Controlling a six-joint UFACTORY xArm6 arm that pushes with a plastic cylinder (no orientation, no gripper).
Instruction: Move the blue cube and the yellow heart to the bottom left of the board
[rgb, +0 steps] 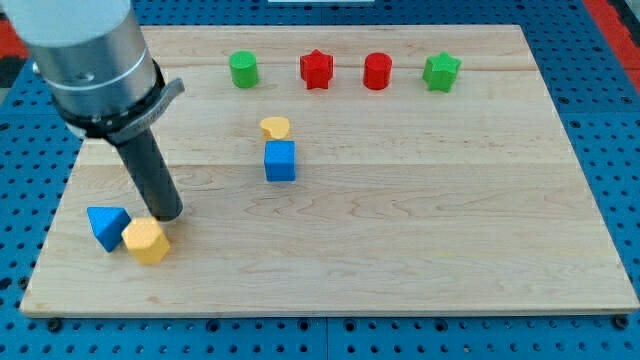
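Note:
The blue cube (281, 160) sits left of the board's middle. The yellow heart (275, 127) lies just above it, touching or nearly touching its top edge. My tip (168, 214) is at the lower left of the board, well to the left of and below both blocks. It stands just above a yellow hexagonal block (147, 240), close to touching it.
A blue triangular block (107, 226) lies beside the yellow hexagonal block near the bottom left corner. Along the top of the wooden board (450, 220) stand a green cylinder (243, 69), a red star (316, 69), a red cylinder (377, 71) and a green star (441, 71).

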